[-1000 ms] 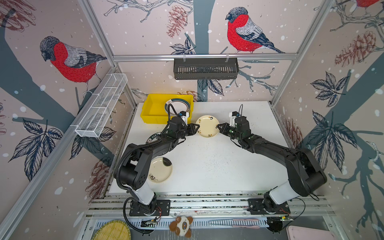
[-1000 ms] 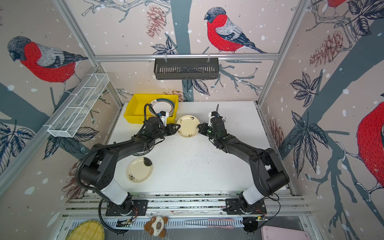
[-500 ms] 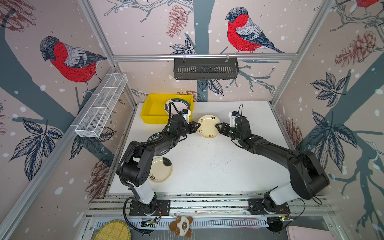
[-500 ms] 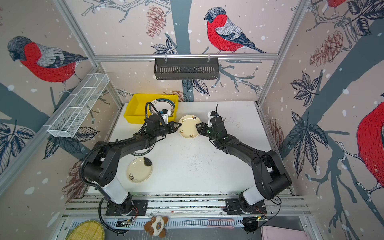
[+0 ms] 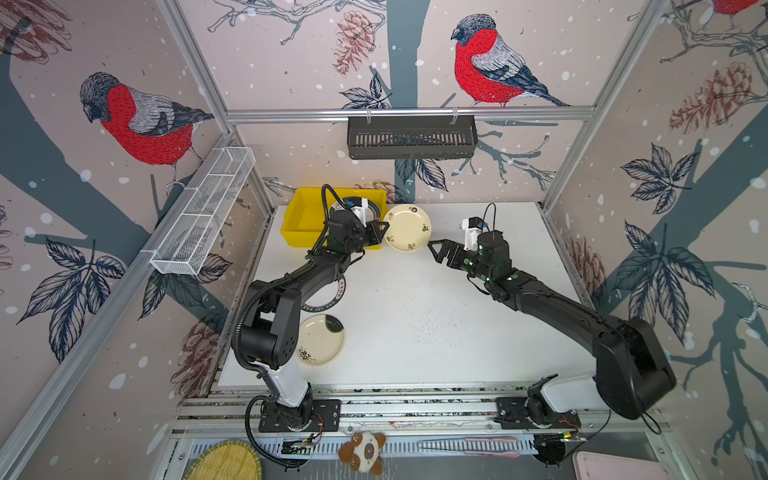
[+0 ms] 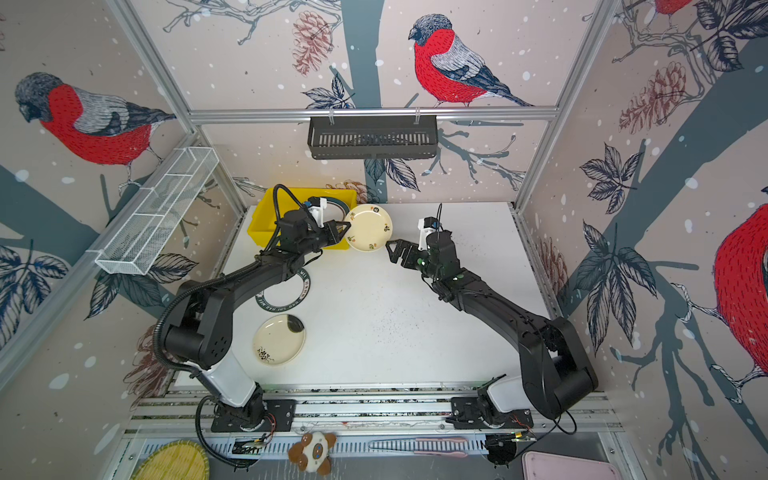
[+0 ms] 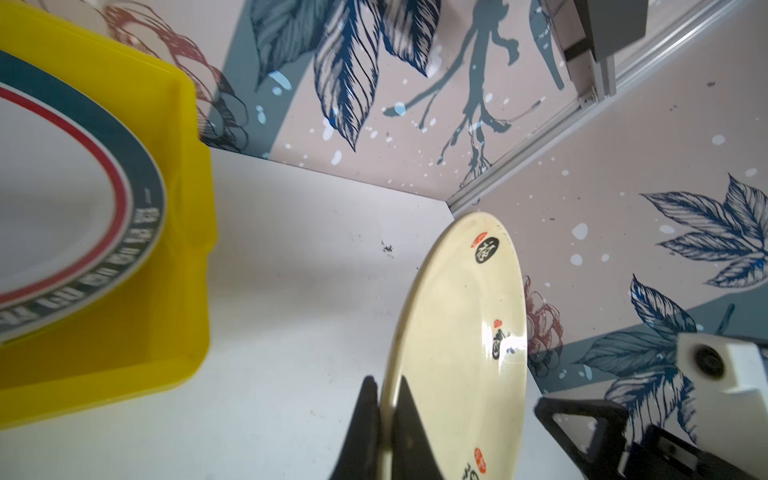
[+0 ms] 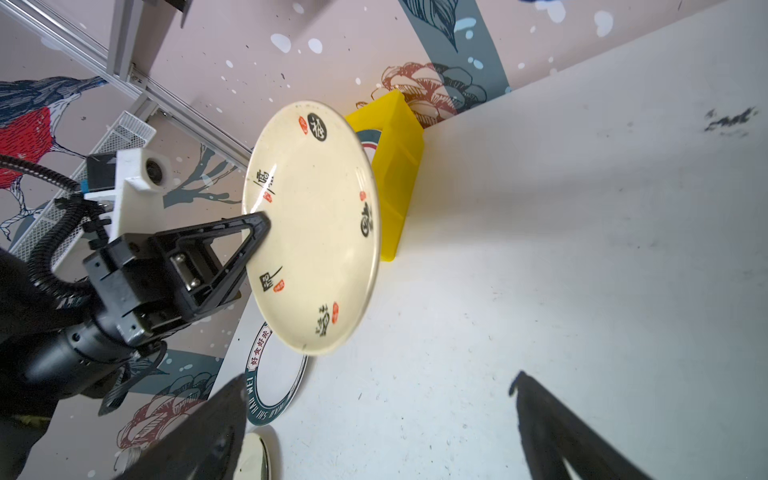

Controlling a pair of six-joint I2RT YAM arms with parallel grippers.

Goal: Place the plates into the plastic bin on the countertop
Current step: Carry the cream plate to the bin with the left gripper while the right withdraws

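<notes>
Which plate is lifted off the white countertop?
The cream round plate with red-and-black motifs, gripped at its rim by the left pincer; it alone is held.

two arms meet at mid-table: the left arm (image 5: 307, 276) reaches forward from its base, elbow bent outward, and the left gripper (image 5: 383, 232) is clamped on the rim of a cream plate (image 5: 411, 226). in the left wrist view its dark fingers (image 7: 365, 399) sandwich that rim with no gap. the right arm (image 5: 552, 301) stretches in raised from the opposite side, wrist turned toward its partner; the right gripper (image 5: 434, 250) is spread wide, holding nothing, its tips just beside the plate's edge.
</notes>
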